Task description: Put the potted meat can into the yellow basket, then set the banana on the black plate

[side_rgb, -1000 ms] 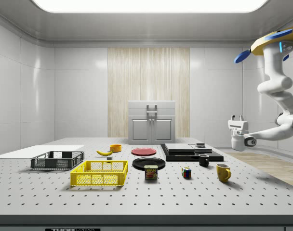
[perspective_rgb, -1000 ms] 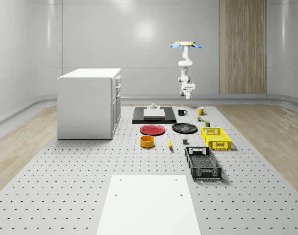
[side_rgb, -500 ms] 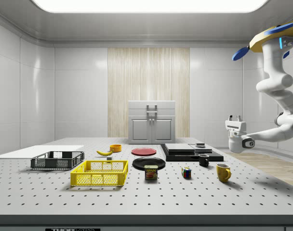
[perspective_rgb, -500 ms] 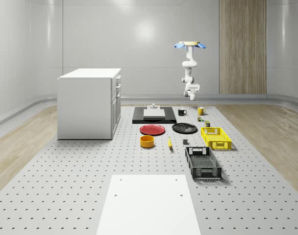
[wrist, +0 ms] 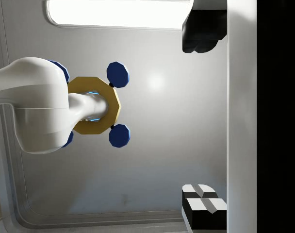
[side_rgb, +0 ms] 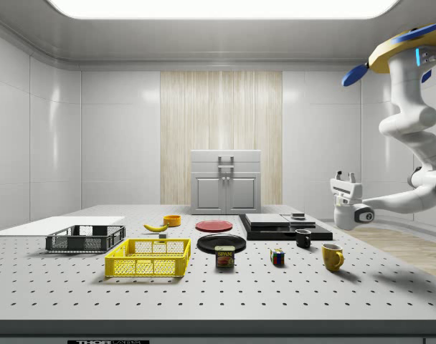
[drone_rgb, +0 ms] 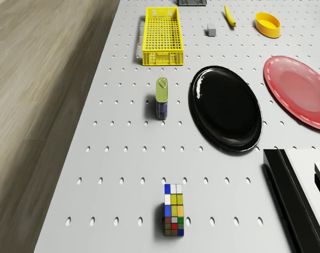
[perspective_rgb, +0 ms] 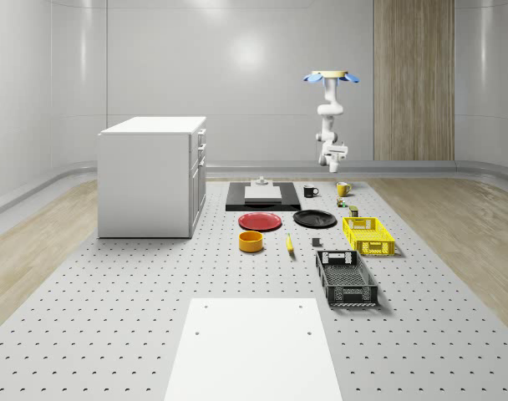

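Gripper: the gripper [side_rgb: 343,176] hangs in the air past the far end of the table, above the yellow mug [side_rgb: 332,256], pointing upward with its two fingers [wrist: 204,204] spread apart and nothing between them.
Drone: the drone [perspective_rgb: 330,77] hovers high over the table's far right corner in the whole-scene view, arm bent down beneath it.
Counts: one potted meat can, one banana, two baskets, two plates, two mugs, one bowl, one puzzle cube.
Potted meat can: the potted meat can [drone_rgb: 162,98] stands upright on the table [drone_rgb: 123,174], between the yellow basket [drone_rgb: 162,36] and the puzzle cube [drone_rgb: 173,209], just beside the black plate [drone_rgb: 225,108]; its label faces the side view camera.
Banana: the banana [drone_rgb: 230,16] lies flat, near the yellow bowl [drone_rgb: 268,24], its long axis running along the table's length in the whole-scene view.
Surroundings: red plate [drone_rgb: 298,90] sits next to the black plate; black basket [perspective_rgb: 346,278] lies beyond the yellow one; a small grey block [drone_rgb: 211,31] rests between banana and yellow basket; black mug [side_rgb: 302,239] stands by a dark slab [side_rgb: 284,227]; white cabinet [perspective_rgb: 151,175] stands well apart.
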